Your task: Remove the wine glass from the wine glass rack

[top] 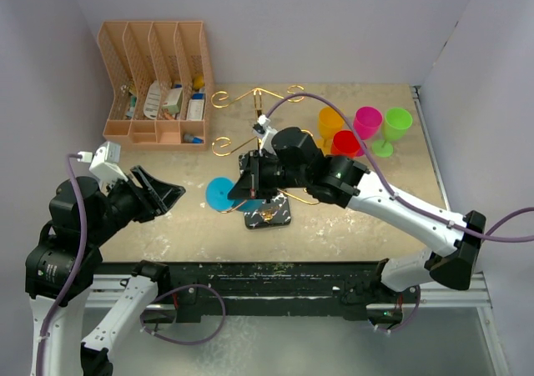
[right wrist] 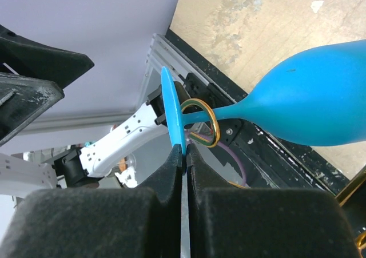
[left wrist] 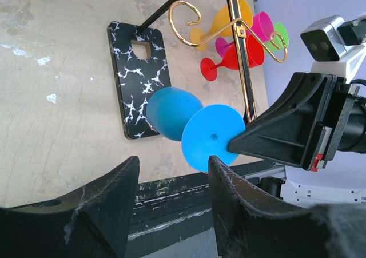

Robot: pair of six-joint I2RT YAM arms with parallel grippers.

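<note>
The glass [top: 221,194] hangs sideways on the rack [top: 269,216], high over the tabletop [top: 183,226]. Its stem is threaded through a curled hook [right wrist: 200,122]. With the foot on one side and the bowl on the other, it is captive, so I judge it must leave through the hook's gap. My right pincer [right wrist: 184,152] is clamped on the foot's thin rim, the edge it can reach. The bowl is clear of the rack's base. My left pincer [left wrist: 174,163] stands apart near the foot, holding nothing.
</note>
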